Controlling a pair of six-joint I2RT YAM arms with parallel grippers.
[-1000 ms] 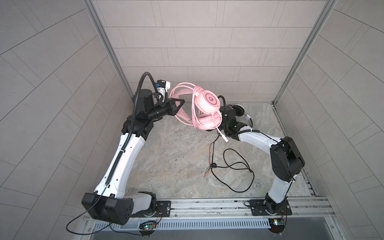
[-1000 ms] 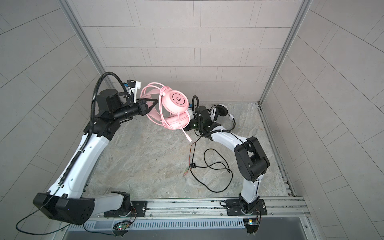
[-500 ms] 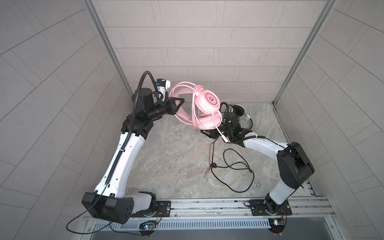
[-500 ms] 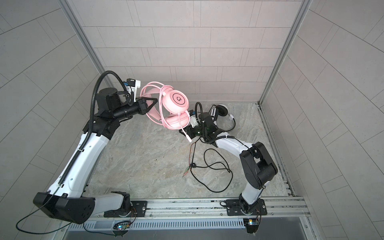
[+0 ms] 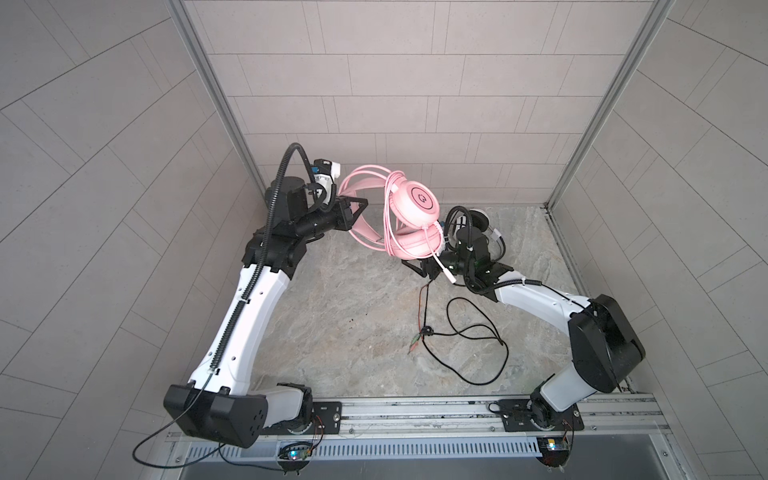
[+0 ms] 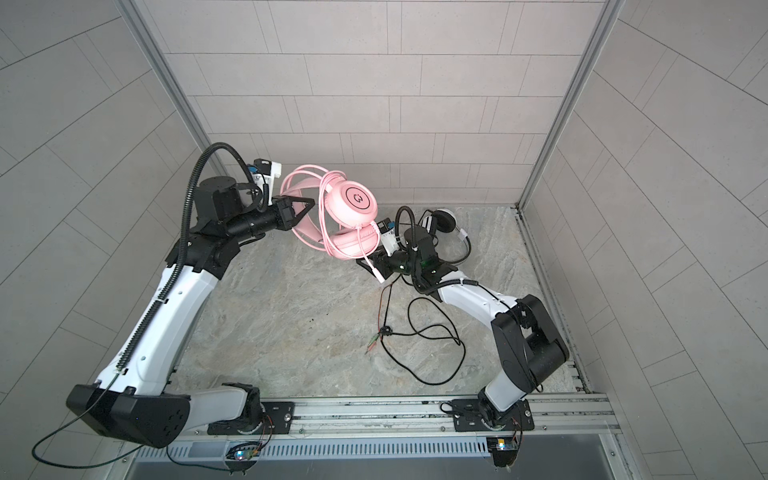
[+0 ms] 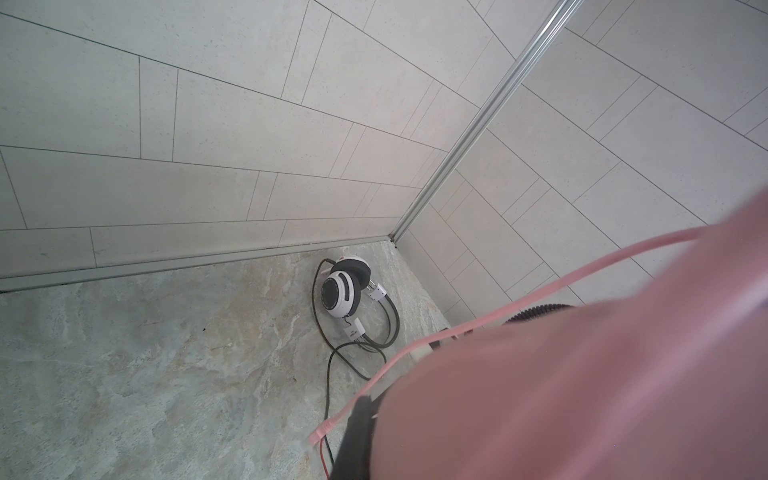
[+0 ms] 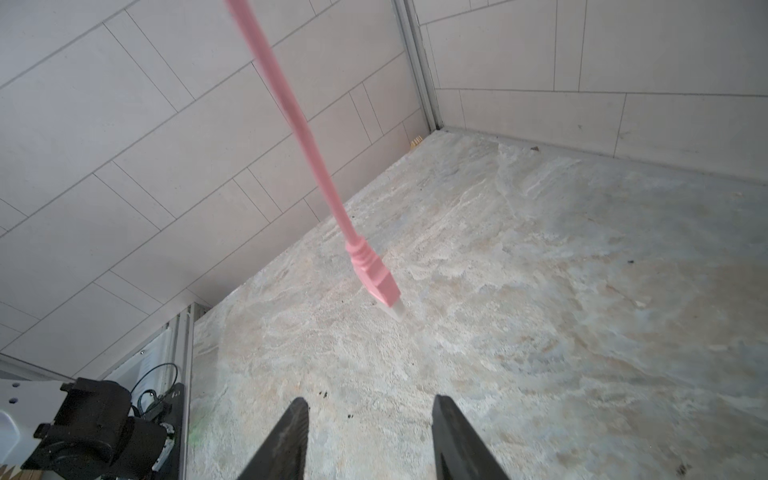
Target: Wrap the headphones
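- We are seeing the all-pink plastic headset (image 7: 582,395) only as a blur, cut off by the frame edge in the left wrist view.
- We are losing its thin pink cable (image 8: 316,166) past an edge.
- We are finding the white-and-black headset (image 5: 480,217) partly hidden behind the right arm (image 5: 536,297).

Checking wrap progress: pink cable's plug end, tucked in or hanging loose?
Hanging loose. The plug dangles in the air below the pink headphones; the right tool stands open, clear of it.
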